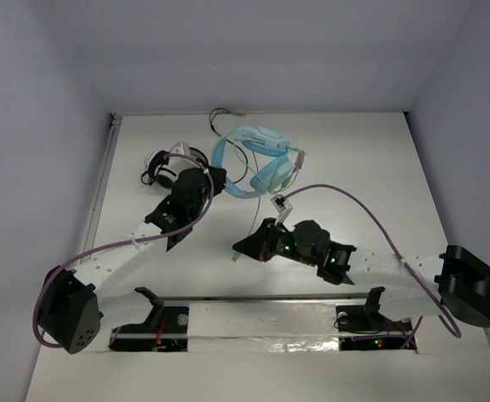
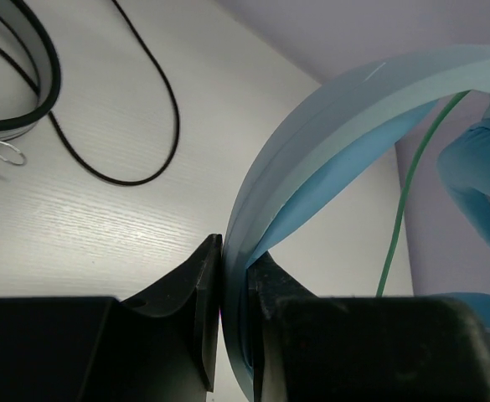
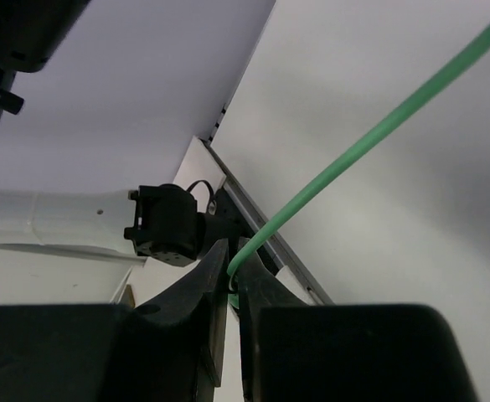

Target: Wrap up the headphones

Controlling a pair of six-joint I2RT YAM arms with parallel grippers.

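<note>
Headphones (image 1: 257, 159), the light blue pair, are held up in the air over the far middle of the bench (image 1: 370, 159). My left end effector (image 1: 218, 177) reaches them from the left and is clamped on the headband (image 2: 337, 134). In the left wrist view the wide pale blue band comes edge-on out of the narrow slot between my two black fingers (image 2: 186, 285) and arches up and to the right, with a padded cup (image 2: 479, 184) showing at the right edge. My right end effector (image 1: 245, 248) sits nearer to my bases, in front of the headphones and apart from them, and it pinches the thin green cable (image 3: 353, 151). In the right wrist view the cable bends into the tight gap at my fingertips and runs off in a nearly straight line to the upper right. From above, the cable is too thin to follow along its whole length. A smaller black-and-white set (image 1: 171, 163) lies on the bench just left of my left end effector, and its black cable (image 2: 157, 126) loops across the white surface beside the blue band.
</note>
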